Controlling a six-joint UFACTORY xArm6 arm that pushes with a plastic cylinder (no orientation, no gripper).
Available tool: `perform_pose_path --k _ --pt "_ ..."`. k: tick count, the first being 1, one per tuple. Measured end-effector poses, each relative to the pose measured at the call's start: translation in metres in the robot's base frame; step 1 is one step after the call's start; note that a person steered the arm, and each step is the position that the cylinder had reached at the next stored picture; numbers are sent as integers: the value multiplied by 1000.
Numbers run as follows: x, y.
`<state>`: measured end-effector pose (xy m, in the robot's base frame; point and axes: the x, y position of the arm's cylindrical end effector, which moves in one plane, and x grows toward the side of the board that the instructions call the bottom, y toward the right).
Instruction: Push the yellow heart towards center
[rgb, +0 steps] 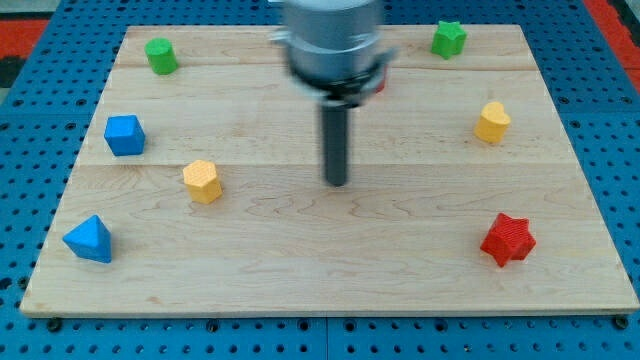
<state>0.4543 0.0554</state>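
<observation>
Probably the yellow heart (492, 122) is light and stiff, a small hard block that should slide readily on the smooth wood and may spin away if struck off-centre. There is nothing to grip with: the arm carries no hand, only a rod, so I judge the contact belongs on the heart's right face, a little to its far side, square on, to drive it left and slightly nearer.

It looks plain yellow and lobed on top, narrowing downward, though the shape is small and soft in this view. It sits at the right of the counter (300, 270), in the far half, well apart from everything else.

A green star (449, 39) lies further off and to the left of it, and a red star (508, 239) sits nearer, by the right edge. My tip (338, 183) is moving about mid-counter, well to the heart's left and touching no block. A red block (378, 82) peeks from behind the arm.

On the left stand 4 more: a yellow hexagon-like block (202, 181), a blue cube (124, 135), a blue triangular block (89, 239) and a green block (160, 55).
</observation>
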Motion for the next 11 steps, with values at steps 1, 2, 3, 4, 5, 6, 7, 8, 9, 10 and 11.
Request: perform_pose_path --k 1,2,3,4,5,6,7,8,9,10,11 --pt "-16 107" --pt "-27 169" --pt "-36 256" --pt "-70 241" --pt "-81 169" --pt "-67 132" --pt "-27 127" --pt "-45 124" --pt "-69 123" --pt "-54 80" --pt "-10 78"
